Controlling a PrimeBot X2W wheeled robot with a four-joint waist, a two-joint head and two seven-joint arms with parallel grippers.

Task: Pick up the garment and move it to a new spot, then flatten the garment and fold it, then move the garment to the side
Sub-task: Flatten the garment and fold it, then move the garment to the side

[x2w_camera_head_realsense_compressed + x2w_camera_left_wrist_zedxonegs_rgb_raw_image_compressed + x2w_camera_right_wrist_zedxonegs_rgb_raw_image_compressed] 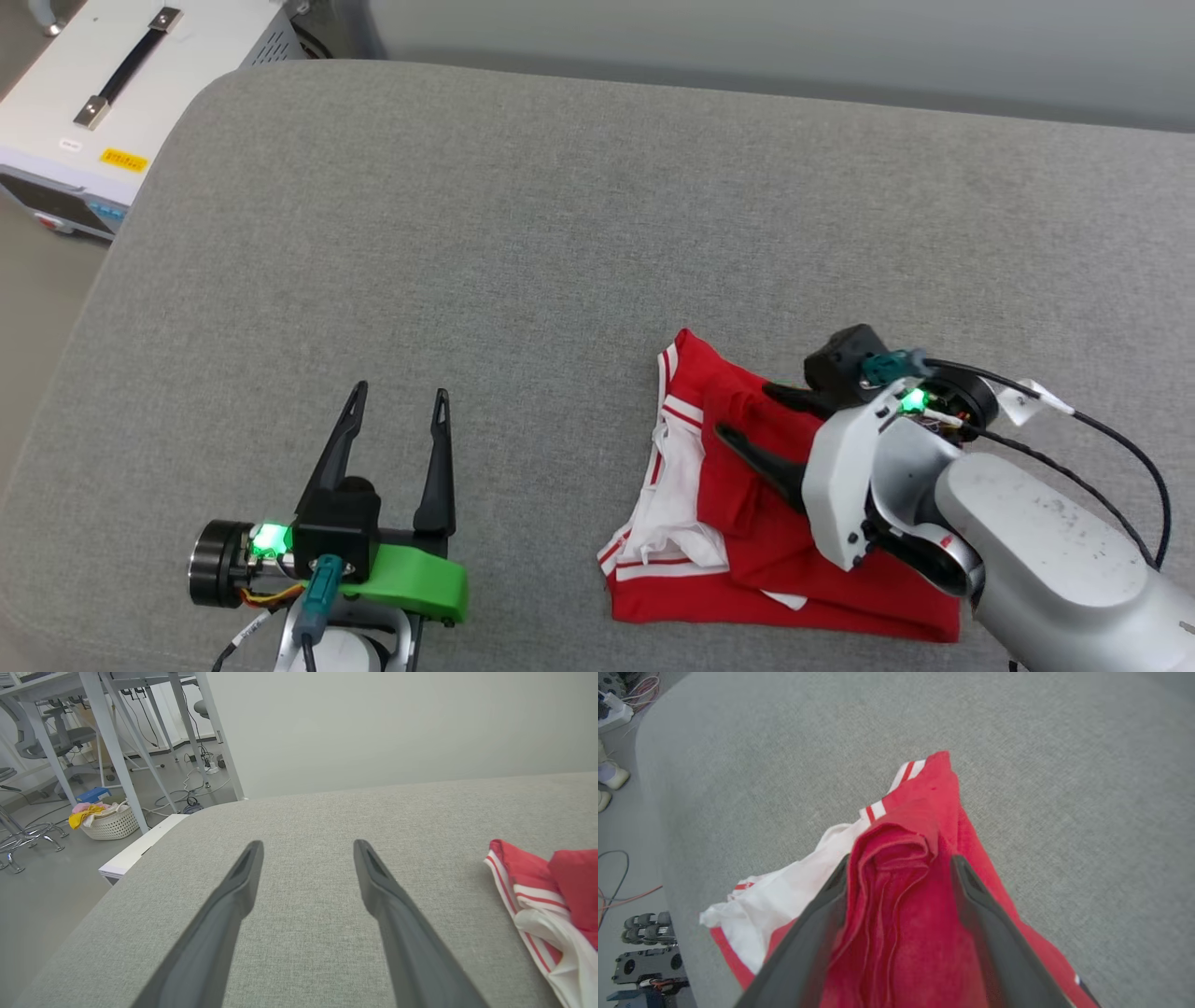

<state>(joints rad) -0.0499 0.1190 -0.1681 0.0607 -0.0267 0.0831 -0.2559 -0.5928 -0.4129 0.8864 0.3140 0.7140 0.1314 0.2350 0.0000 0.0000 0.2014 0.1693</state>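
I reckon the shirt (747, 579) is folded — right pincer (743, 407) released over it, left pincer (400, 388) released too — perhaps only the side move remains.

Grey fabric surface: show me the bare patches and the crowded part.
Bare: the whole far half of the grey fabric surface, and the strip between the left gripper and the red-and-white jersey shirt. Crowded: the near right, where the right gripper straddles a fold of the shirt.

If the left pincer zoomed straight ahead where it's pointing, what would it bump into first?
Probably nothing soon: ahead of the left pincer lies bare gray cushion up to its far edge, then a pale wall. The garment sits off to its right.
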